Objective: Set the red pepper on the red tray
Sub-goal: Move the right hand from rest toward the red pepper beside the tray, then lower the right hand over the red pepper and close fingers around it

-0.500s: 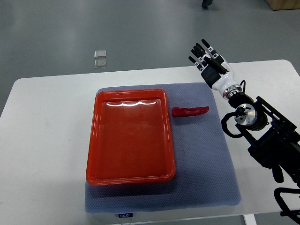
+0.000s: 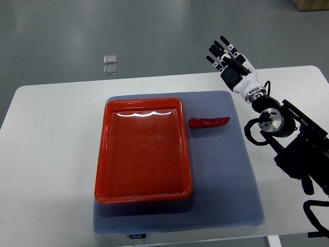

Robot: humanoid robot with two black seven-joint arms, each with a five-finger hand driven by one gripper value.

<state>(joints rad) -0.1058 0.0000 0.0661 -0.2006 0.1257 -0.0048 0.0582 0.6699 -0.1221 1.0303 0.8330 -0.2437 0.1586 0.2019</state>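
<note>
Red pepper (image 2: 208,122), slender, glossy, tapered

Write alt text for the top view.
A long red pepper lies on a grey-blue textured mat, just right of an empty red plastic tray, on a white table. The robot's right hand hovers past the mat's far right corner, fingers spread, holding nothing.

Right arm (image 2: 303,159) cut off at edge

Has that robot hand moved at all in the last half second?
Yes. The right hand has drifted slightly up and right, away from the red pepper, which lies unmoved beside the red tray.
</note>
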